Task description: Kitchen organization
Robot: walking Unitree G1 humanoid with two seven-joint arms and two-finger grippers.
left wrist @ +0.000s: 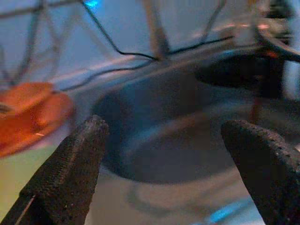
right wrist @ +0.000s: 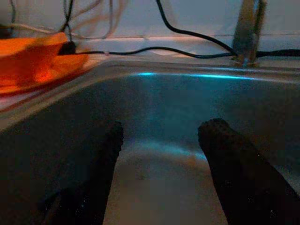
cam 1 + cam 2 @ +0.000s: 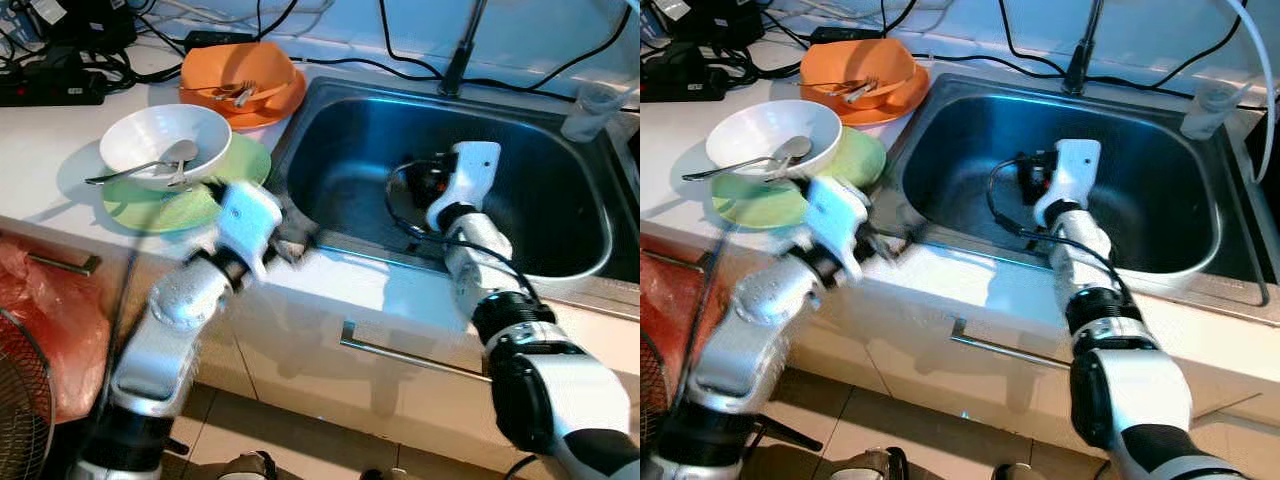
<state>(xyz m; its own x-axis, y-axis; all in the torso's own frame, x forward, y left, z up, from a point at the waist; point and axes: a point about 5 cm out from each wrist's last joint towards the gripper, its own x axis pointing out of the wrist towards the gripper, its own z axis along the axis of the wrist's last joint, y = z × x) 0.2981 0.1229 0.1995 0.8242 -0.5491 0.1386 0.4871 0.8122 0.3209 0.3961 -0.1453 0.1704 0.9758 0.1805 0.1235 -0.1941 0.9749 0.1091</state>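
A steel sink (image 3: 560, 262) takes up the middle and right of the frame, its basin bare and roomy. The right gripper (image 2: 159, 140) hangs over it, at about the height of the rim, its two black fingers (image 2: 225, 154) spread with nothing between them; bare steel lies all around them. The left gripper (image 1: 164, 140) sits at the sink's front left corner, right over the rim where counter (image 3: 40, 150) meets basin, blurred in the head views; its fingers (image 1: 79, 159) stand wide apart and hold nothing.

In the upper left of the frame, a white bowl (image 3: 150, 135) with a spoon (image 3: 165, 160) in it rests on a green plate (image 3: 250, 160), just beside the sink's left edge. Behind it, an orange bowl (image 3: 225, 65) holding cutlery sits on an orange plate (image 3: 285, 100), which reaches the sink's back left corner. A clear cup (image 3: 592, 110) stands at the far right rim. The faucet (image 3: 460, 50) rises from the back edge, with black cables (image 3: 400, 50) trailing along the wall.
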